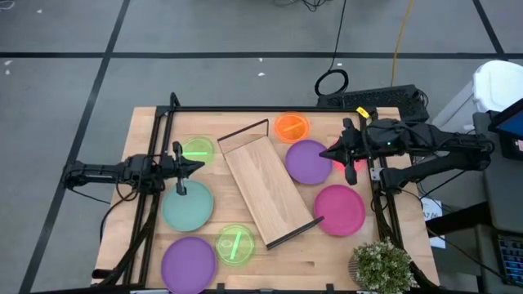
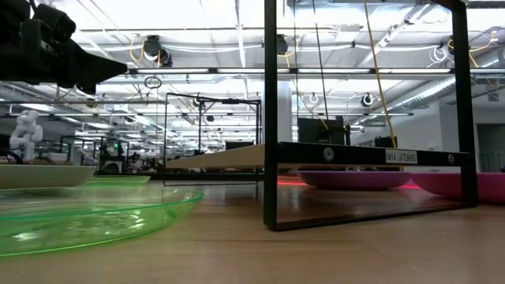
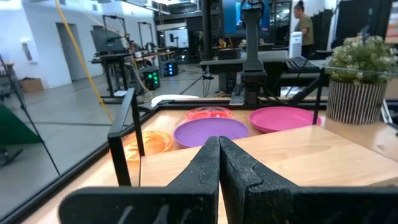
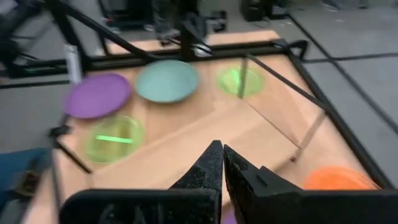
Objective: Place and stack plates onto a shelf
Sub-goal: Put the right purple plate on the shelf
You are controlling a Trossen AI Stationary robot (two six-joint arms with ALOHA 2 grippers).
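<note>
Green plate (image 2: 79, 217) sits closest on the table (image 1: 327, 253). Both my hands are closed and empty: left hand (image 1: 198, 166) beside the teal plate (image 1: 187, 206), right hand (image 1: 325, 153) over a purple plate (image 1: 306, 162). Shelf (image 1: 265, 189) lies bare between them.

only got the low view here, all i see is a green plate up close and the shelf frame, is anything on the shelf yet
Observer: No. From above, the shelf board is bare; it lies diagonally mid-table with plates all around it.
Operator: what plates are on the right side of it
Observer: A purple plate touching the shelf's edge, a magenta plate nearer the front, and a small orange plate at the back.
Operator: and where are the grippers
Observer: The left gripper hangs shut between the back green plate and the teal plate. The right gripper is shut, empty, over the purple plate's edge.
</note>
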